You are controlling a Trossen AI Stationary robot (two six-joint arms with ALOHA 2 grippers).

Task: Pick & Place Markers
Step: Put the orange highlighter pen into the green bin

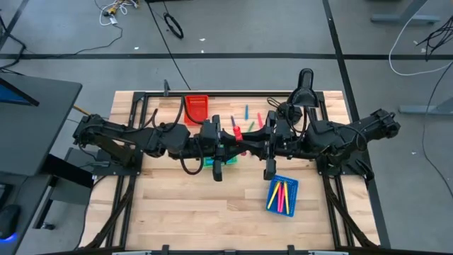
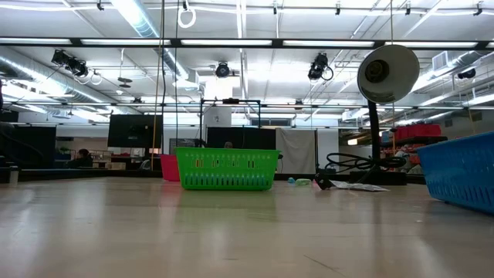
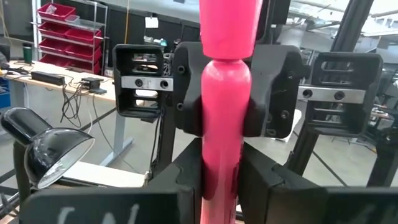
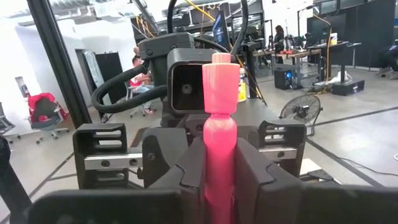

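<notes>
Both grippers are meeting above table centre: the left gripper (image 3: 225, 186) and right gripper (image 4: 221, 180) are each pinching one slim pink plastic marker (image 3: 225, 93), facing each other at three and nine o'clock.

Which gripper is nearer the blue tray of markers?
Right. The right gripper is nearer the blue tray; the left gripper sits farther left, both shut on one pink marker at mid-table.

Both arms stretch inward and meet nose to nose above mid-table (wrists level); left gripper (image 1: 239, 139) and right gripper (image 1: 258, 137) each pinched tight.
</notes>
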